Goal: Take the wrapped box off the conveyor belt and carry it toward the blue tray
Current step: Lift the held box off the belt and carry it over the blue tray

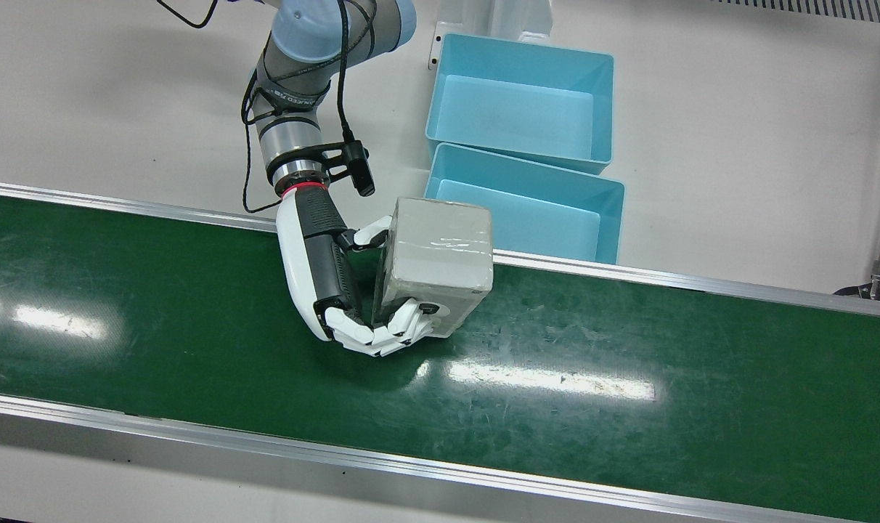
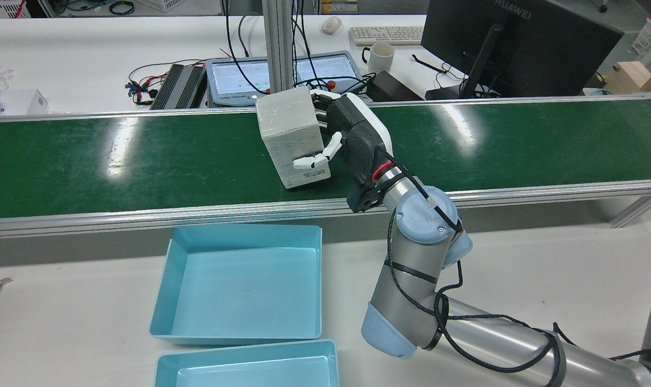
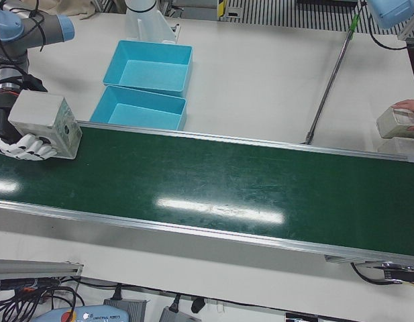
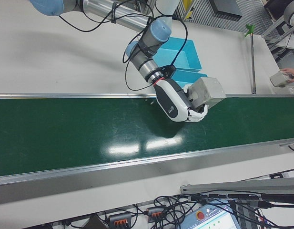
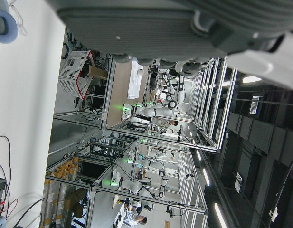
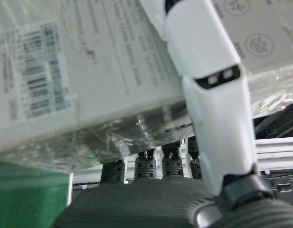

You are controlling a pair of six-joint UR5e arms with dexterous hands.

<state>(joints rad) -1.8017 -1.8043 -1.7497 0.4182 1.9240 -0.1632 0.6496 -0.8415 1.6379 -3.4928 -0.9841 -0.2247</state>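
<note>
The wrapped box (image 1: 440, 254) is grey-white and covered in clear film. My right hand (image 1: 331, 283) is shut on it, fingers under its front edge and thumb behind, and holds it tilted just above the green conveyor belt (image 1: 193, 312), near the belt's far rail. The box also shows in the rear view (image 2: 290, 134) beside the hand (image 2: 352, 140), and fills the right hand view (image 6: 89, 71). The nearer blue tray (image 1: 520, 218) lies just beyond the rail, right of the box. Of my left hand only a blurred palm edge (image 5: 184, 23) shows.
A second blue tray (image 1: 520, 109) sits behind the first. In the rear view both trays (image 2: 245, 285) lie on the white table before the belt. A person's hand holds another wrapped box (image 3: 398, 122) at the belt's far end. A thin pole (image 3: 331, 77) stands nearby.
</note>
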